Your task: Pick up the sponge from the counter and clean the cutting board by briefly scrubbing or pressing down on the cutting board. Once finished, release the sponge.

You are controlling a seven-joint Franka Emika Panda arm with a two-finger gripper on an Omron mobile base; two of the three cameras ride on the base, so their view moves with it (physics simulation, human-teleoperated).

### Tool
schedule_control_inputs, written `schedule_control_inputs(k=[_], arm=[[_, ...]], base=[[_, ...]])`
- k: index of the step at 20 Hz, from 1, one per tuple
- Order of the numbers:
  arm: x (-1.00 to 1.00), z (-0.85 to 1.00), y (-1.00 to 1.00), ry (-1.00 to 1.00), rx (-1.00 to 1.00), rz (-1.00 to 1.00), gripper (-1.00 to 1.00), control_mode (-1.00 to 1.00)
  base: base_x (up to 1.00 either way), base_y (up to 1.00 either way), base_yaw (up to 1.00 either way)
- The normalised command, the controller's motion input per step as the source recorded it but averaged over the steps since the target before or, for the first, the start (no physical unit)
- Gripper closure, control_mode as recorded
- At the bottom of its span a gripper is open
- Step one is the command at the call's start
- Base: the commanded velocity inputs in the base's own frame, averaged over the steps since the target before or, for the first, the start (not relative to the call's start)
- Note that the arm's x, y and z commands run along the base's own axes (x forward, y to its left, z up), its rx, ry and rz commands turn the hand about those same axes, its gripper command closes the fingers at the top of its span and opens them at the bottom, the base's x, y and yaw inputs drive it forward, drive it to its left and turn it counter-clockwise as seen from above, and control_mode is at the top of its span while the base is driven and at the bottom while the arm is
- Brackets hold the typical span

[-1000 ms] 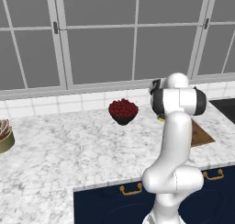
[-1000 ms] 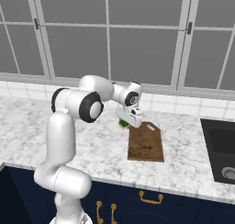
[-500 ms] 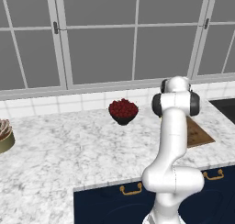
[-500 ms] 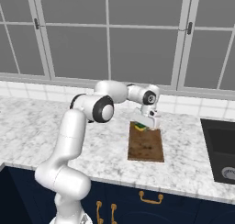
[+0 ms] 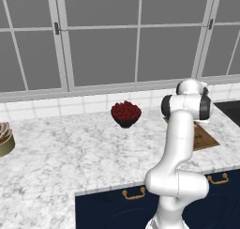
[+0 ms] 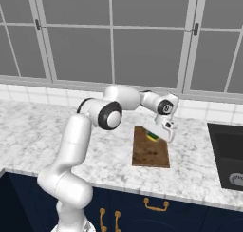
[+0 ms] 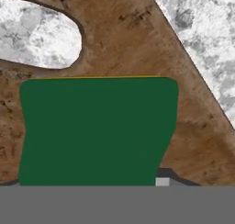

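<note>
The sponge, green over yellow, lies at the far end of the brown cutting board on the marble counter. My gripper stands right over it, its jaws on either side of the sponge. Up close, the sponge's green top sits flat on the board's wood beside the board's hole, and one dark fingertip peeks out at its lower right. Whether the fingers still press the sponge does not show. From the left side my arm hides most of the cutting board.
A dark bowl of red fruit stands on the counter left of the arm. A dark sink lies to the board's right. A brownish pot sits at the far left edge. Windows and a tiled wall close the back.
The arm has swung right, carrying the sponge from the board's far left corner to over the board's far end, and lowered it onto the wood.
</note>
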Motion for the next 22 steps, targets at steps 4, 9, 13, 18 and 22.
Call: schedule_control_inputs(k=[4, 9, 13, 18, 22], arm=[[0.40, 0.00, 0.00, -0.16, 0.09, 0.00, 1.00, -1.00], [0.57, 0.03, 0.32, 0.00, 0.03, 0.00, 1.00, -1.00], [0.37, 0.24, 0.67, 0.07, 0.00, 0.00, 1.00, -1.00], [0.00, 0.13, 0.56, 0.05, 0.00, 0.00, 1.00, -1.00], [0.00, -0.02, 0.16, 0.01, 0.00, 0.00, 1.00, -1.00]], base=[[0.00, 0.00, 0.00], [0.00, 0.00, 0.00], [0.00, 0.00, 0.00], [0.00, 0.00, 0.00], [0.00, 0.00, 0.00]])
